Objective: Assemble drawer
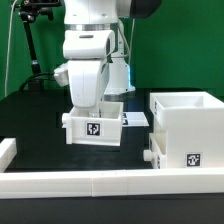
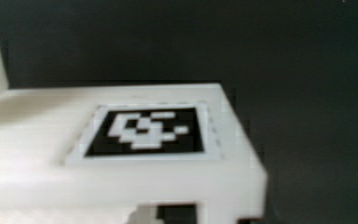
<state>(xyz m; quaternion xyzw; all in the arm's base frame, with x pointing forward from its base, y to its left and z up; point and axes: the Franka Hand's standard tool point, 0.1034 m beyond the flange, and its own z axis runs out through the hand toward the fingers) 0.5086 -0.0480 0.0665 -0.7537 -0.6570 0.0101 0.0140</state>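
Watching remotely: gripper (image 1: 92, 103) sits low over the small drawer box (image 1: 93, 127), fingertips hidden, so I can't tell if they're apart or pinched. Box is smooth white plastic, square-edged, pixelly black tag (image 2: 149, 132) on front. Bigger white open-topped cabinet (image 1: 185, 130) stands nearby, exterior view's right.

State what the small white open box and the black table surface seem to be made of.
Small white open box: probably matte plastic; uniform white, thick walls, square edges. Black table surface: possibly matte cloth or mat; no glare, but uncertain.
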